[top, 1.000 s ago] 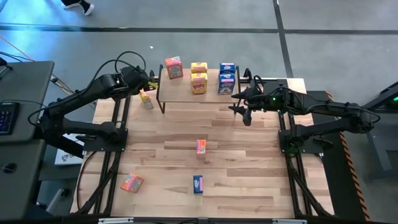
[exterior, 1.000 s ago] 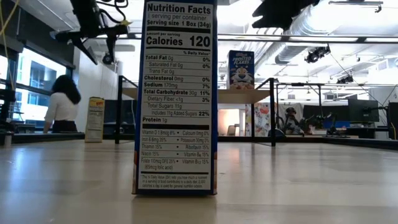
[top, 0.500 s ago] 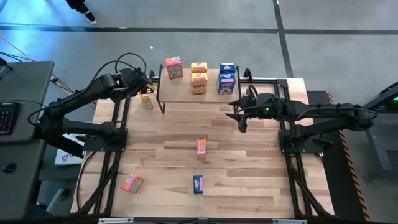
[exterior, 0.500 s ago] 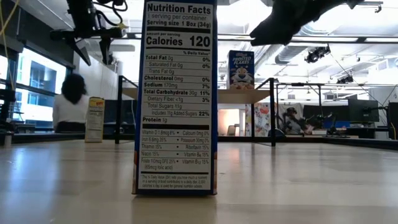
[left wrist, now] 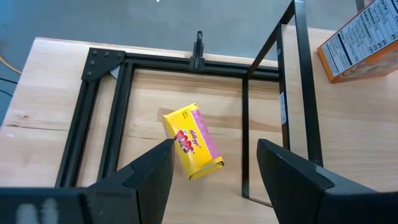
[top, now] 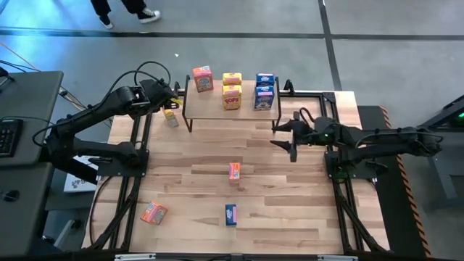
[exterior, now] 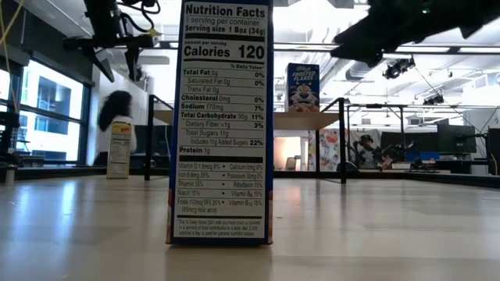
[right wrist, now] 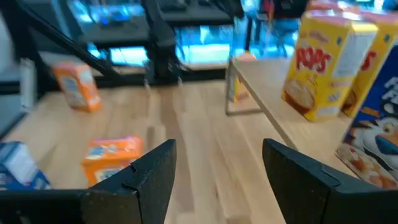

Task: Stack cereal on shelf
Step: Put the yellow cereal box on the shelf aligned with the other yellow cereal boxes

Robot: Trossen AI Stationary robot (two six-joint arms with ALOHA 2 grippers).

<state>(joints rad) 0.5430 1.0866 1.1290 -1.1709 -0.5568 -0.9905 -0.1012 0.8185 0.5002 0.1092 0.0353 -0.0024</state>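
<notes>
High view, left to right: left gripper [top: 170, 106] upper left, fingers spread wide, empty, over a small yellow cardboard cereal box [top: 170, 118] standing on the table just left of the low wooden-topped, black-legged shelf [top: 221, 109]. Shelf at upper centre carries one orange-red box [top: 202, 78], two yellow boxes [top: 232, 90], two blue boxes [top: 264, 90]. Right gripper [top: 288, 134] right of centre, also wide and empty; loose boxes at lower frame: orange-red [top: 153, 212], orange-red [top: 234, 171], blue [top: 230, 214].

The nearest blue box [exterior: 220, 121] reads "Nutrition Facts, Calories 120"; a shelf box [exterior: 302, 86] "Frosted Flakes"; a yellow box [right wrist: 320, 65] "Pops".
</notes>
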